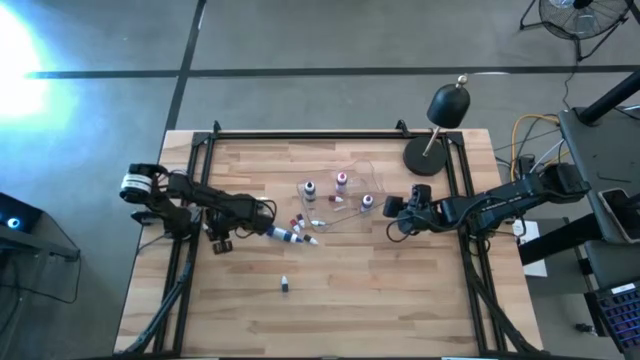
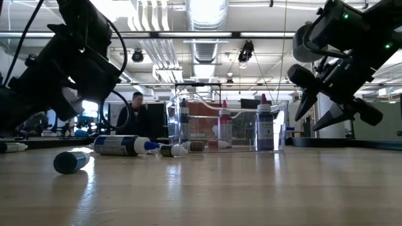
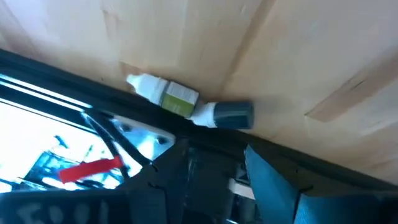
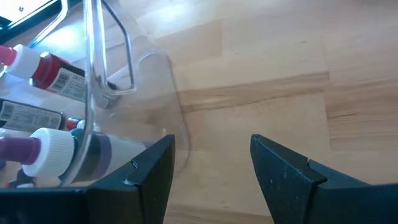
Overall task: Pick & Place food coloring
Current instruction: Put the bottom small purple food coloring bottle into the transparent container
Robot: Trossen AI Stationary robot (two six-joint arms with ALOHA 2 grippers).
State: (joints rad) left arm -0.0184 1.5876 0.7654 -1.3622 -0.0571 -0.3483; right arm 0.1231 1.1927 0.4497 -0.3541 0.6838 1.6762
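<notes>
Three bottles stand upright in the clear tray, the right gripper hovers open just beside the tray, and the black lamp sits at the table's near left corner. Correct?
Not quite. The high view shows the black lamp at the far right corner. The three upright bottles in the clear tray and the open right gripper beside it are right.

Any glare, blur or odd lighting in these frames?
High view: strong white glare at the top-left floor corner. Low view: bright ceiling lights, both arms dark against them. Left wrist view: soft, bottle slightly blurred. Right wrist view: tray wall glints.

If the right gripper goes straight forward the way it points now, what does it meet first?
Most likely the clear tray: the right gripper, open and empty, points at its near wall. Bottles lie behind that wall. Depth is unclear, so it may slide past the tray's edge onto bare table.
</notes>
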